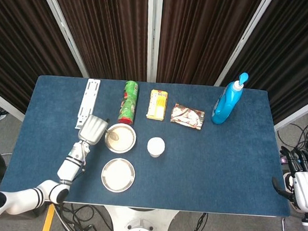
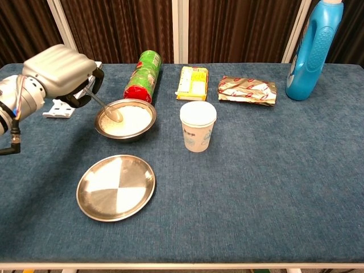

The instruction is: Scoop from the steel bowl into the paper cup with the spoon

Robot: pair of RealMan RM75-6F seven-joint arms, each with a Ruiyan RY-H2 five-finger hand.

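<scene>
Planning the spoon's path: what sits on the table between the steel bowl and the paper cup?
Nothing: in the chest view only bare blue cloth lies between the steel bowl and the paper cup. The head view agrees.

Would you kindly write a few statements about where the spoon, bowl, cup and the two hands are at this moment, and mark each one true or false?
1. The left hand holds the spoon with its tip in the steel bowl. True.
2. The paper cup lies tipped on its side. False: it stands upright, to the right of the bowl in the chest view.
3. The right hand is over the paper cup. False: it is off the table's far right edge, holding nothing.
4. The flat steel plate sits nearer the robot than the bowl. True.
5. The blue bottle stands beside the bowl. False: it stands at the far right of the table.
</scene>
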